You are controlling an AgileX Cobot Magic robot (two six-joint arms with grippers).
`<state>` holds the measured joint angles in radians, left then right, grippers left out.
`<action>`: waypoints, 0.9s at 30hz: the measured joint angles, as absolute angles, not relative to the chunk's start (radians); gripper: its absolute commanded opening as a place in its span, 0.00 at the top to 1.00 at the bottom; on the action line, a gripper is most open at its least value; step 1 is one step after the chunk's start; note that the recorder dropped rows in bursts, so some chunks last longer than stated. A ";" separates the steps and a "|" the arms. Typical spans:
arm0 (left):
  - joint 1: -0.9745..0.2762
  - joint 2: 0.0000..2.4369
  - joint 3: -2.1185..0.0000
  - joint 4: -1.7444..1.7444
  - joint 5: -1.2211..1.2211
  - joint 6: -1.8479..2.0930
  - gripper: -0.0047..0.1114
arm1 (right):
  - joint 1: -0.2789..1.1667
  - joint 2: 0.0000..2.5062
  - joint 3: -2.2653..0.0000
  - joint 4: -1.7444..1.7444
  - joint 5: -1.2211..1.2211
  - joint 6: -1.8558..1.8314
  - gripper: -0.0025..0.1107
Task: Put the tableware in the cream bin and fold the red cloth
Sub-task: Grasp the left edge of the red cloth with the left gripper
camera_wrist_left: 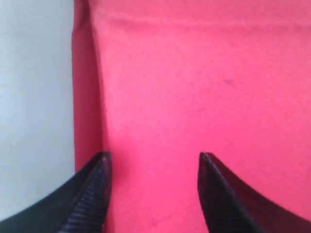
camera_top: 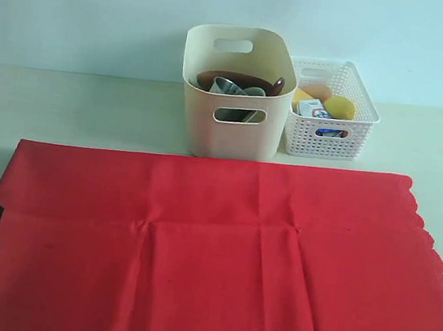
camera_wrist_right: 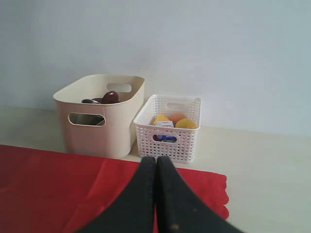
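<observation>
hanging over the edge of the red cloth (camera_wrist_left: 204, 87), the left gripper (camera_wrist_left: 154, 160) gapes partway, holding nothing; the right gripper (camera_wrist_right: 156, 162) is pressed closed, empty.

The pale table (camera_top: 74, 105) is carrying 3 things directly. A red cloth (camera_top: 218, 255) is lying spread flat across the front, w/ fold creases running thru its middle & its scalloped edge facing the right side. The cream bin (camera_top: 227, 138) is standing upright at the back, approx centre, just behind the cloth's far edge. A white lattice basket (camera_top: 326, 143) is sitting right beside the bin on its right; touching or not, can't tell. Bare table is showing at left, back & far right.
</observation>
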<state>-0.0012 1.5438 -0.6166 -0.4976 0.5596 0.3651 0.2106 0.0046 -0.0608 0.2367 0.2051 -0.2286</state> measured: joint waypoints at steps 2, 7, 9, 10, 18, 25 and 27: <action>0.007 1.544 -0.616 -0.498 0.558 0.363 0.50 | 0.211 0.005 -0.061 0.237 0.205 -0.229 0.98; 0.059 1.544 -0.614 -0.493 0.555 0.363 0.50 | 0.211 0.005 -0.061 0.237 0.205 -0.229 0.98; 0.075 1.544 -0.614 -0.493 0.555 0.363 0.50 | 0.211 0.005 -0.061 0.237 0.205 -0.229 0.98; 0.077 1.544 -0.614 -0.493 0.555 0.361 0.50 | 0.211 0.005 -0.061 0.237 0.205 -0.229 0.98; 0.080 1.580 -0.614 -0.493 0.557 0.361 0.50 | 0.211 0.005 -0.061 0.237 0.205 -0.229 0.98; 0.080 1.644 -0.614 -0.528 0.557 0.386 0.50 | 0.211 0.005 -0.061 0.237 0.205 -0.229 0.98; 0.080 1.651 -0.614 -0.561 0.557 0.419 0.50 | 0.211 0.005 -0.061 0.237 0.205 -0.229 0.98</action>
<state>0.0801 1.6505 -0.6145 -0.5614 0.5574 0.4186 0.2106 0.0046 -0.0608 0.2367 0.2051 -0.2286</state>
